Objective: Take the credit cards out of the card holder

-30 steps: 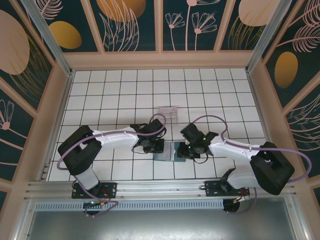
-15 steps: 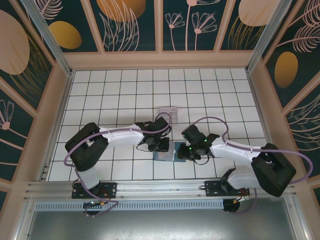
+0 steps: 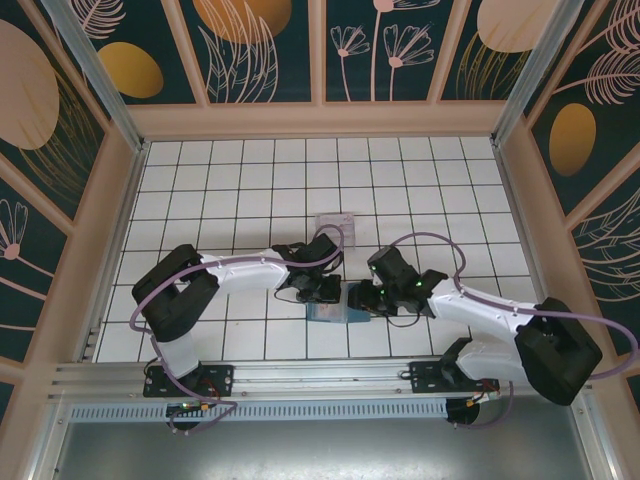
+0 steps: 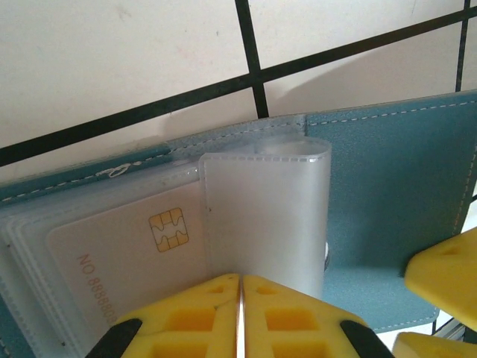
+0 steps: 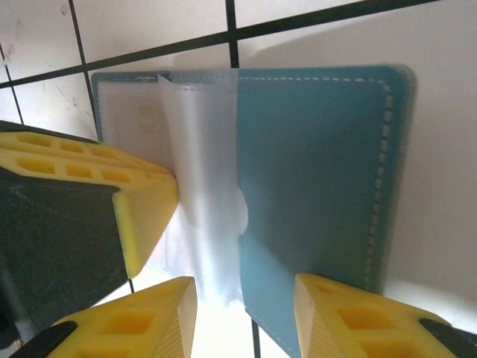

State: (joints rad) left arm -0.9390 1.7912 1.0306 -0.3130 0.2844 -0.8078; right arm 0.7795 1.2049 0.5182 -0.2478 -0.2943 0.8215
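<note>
White-tiled surface with black grout carries the slate-blue, leather-like bifold card holder, lying open. Inside it, a pale chip credit card sits under clear plastic sleeves. The left gripper reaches low over the holder's left half, its fingers pressed together at a raised sleeve's edge. The right gripper hangs low over the holder's right half, its fingers spread wide.

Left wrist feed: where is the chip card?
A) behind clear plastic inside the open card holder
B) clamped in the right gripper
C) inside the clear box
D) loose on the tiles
A: the chip card sits flat behind clear plastic in the open card holder, beside the sleeve that the left gripper pinches upright.
</note>
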